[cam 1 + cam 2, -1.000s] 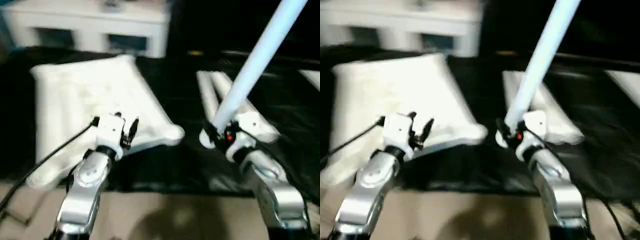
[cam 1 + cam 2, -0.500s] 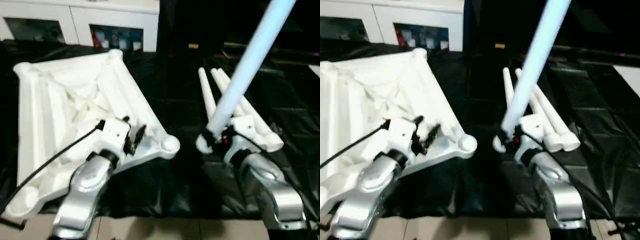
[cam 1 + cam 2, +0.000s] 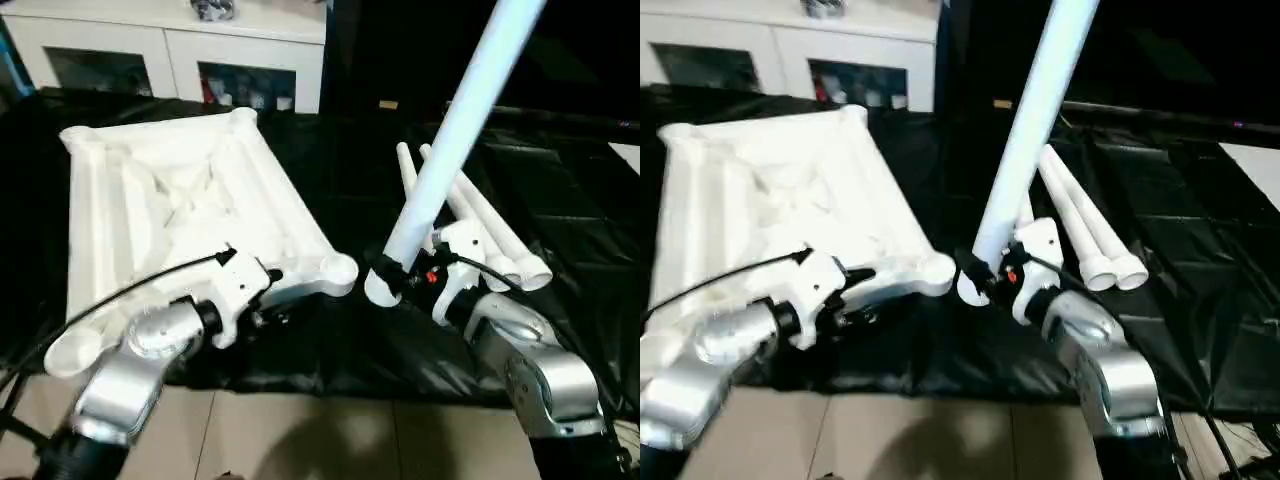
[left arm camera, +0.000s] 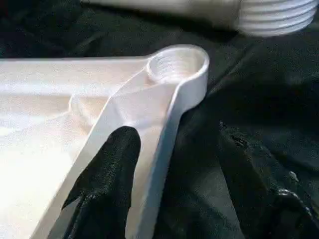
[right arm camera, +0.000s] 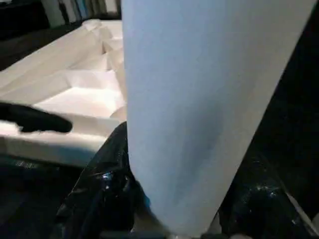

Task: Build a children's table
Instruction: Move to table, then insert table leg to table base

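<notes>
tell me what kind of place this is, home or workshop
Probably an indoor room set up for assembly work: a black sheet spread over pale floor tiles, and a white cabinet with glass-paned doors behind the table top.

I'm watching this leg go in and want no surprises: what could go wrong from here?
1. The held leg stands steeply tilted, its threaded end beside the corner socket rather than over it; driven in like that, it might cross-thread or skid off.
2. The left gripper straddles the table top's rim with open fingers; unclamped, the top could slide.
3. The right gripper grips the leg low, so its long upper part could swing.
</notes>
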Robot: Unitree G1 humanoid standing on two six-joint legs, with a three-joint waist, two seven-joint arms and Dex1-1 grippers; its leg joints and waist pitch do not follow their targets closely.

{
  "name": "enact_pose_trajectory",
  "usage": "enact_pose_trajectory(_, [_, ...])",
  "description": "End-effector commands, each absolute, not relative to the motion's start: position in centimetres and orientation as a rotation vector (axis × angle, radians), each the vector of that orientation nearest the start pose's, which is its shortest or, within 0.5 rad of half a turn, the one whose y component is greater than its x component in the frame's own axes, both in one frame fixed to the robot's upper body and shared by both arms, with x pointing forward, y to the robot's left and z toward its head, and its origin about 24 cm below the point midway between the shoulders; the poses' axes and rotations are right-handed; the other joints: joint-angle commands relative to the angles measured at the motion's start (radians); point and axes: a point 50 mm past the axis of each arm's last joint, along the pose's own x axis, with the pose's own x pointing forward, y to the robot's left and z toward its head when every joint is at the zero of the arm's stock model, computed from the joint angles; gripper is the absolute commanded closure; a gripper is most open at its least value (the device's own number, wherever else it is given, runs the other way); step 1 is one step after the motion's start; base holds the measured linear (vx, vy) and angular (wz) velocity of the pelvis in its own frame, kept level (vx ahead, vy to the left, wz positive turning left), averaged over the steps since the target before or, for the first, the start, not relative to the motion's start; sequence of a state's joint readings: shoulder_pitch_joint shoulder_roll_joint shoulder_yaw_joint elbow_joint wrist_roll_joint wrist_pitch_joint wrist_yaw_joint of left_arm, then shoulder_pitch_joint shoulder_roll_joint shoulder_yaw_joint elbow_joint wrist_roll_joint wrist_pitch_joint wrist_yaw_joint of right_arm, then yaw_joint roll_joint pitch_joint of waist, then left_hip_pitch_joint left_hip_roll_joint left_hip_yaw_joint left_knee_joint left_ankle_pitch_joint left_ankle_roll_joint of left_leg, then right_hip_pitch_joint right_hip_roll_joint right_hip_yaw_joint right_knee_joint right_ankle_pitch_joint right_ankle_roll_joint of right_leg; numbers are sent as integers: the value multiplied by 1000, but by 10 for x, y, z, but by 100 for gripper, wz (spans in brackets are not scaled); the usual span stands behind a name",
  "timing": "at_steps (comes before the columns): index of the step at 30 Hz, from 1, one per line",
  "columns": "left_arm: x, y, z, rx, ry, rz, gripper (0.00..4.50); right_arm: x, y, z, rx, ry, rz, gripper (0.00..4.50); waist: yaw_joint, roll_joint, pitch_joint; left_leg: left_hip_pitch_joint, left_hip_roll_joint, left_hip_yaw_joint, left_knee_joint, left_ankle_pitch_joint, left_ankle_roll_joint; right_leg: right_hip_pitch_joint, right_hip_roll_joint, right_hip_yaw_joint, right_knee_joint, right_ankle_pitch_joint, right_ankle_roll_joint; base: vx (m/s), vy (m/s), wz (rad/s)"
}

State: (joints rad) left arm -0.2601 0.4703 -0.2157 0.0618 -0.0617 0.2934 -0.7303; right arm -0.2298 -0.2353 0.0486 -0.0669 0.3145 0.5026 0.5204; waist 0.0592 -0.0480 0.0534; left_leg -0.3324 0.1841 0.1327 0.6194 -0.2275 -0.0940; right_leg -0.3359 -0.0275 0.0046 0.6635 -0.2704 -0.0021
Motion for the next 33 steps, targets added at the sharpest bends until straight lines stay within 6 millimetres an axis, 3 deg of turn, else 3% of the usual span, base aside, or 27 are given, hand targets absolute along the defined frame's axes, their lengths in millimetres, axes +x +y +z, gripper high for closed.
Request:
enact_pose_trajectory(1, [288,157,63,419,304,-905,166,286,-138,82,94,203,681,261,-1,12,-43,4,35,-3,-92,-175,-35,11,-90,38,-102,-169,-164,-60,12,0])
enact_pose_trajectory(4, [295,156,63,426,322,-936,166,288,-139,83,85,203,687,261,2,11,-50,-2,34,3,-89,-127,-32,11,-87,36,-94,-76,-167,0,0,0])
enact_pose_trajectory(5, [296,156,63,434,323,-939,166,289,-139,83,85,204,688,261,3,11,-58,-8,34,7,-84,-68,-24,12,-86,35,-83,36,-177,0,0,0])
enact_pose_trajectory(7, [304,154,64,419,334,-954,166,289,-141,82,100,223,680,261,5,11,-59,-13,32,11,-81,-37,-14,13,-84,34,-78,116,-188,0,0,0])
enact_pose_trajectory(10, [311,151,64,394,359,-977,166,290,-143,81,89,232,661,261,9,10,-64,-15,30,12,-77,-9,-10,16,-84,34,-74,168,-194,0,0,0])
enact_pose_trajectory(12, [314,151,61,383,383,-997,166,293,-145,81,81,208,634,261,9,14,-69,-21,28,13,-73,35,-5,18,-83,33,-66,265,-200,0,0,0])
enact_pose_trajectory(13, [316,151,61,382,390,-1002,166,293,-145,81,84,201,632,261,10,15,-69,-21,28,14,-71,33,-5,17,-82,33,-66,271,-203,0,0,0])
enact_pose_trajectory(14, [318,151,60,383,393,-1004,195,293,-146,81,88,197,631,261,11,18,-71,-22,30,13,-71,38,-4,19,-82,32,-63,294,-208,0,0,0])
enact_pose_trajectory(24, [327,156,57,401,490,-1038,253,295,-147,85,93,187,646,261,12,25,-64,-20,35,12,-77,-30,-19,18,-88,31,-71,223,-223,0,0,0])
enact_pose_trajectory(26, [328,157,57,400,512,-1047,286,296,-146,86,99,187,661,261,12,24,-64,-20,36,12,-78,-30,-17,18,-89,31,-72,220,-226,0,0,0])
enact_pose_trajectory(29, [328,157,56,402,543,-1071,290,297,-145,87,99,185,671,261,13,26,-64,-21,35,12,-78,-26,-14,18,-89,30,-72,219,-231,0,0,0])
enact_pose_trajectory(33, [330,158,57,404,567,-1076,327,300,-143,89,99,190,686,261,11,27,-64,-20,36,12,-78,-21,-15,18,-89,30,-70,230,-238,0,0,0])
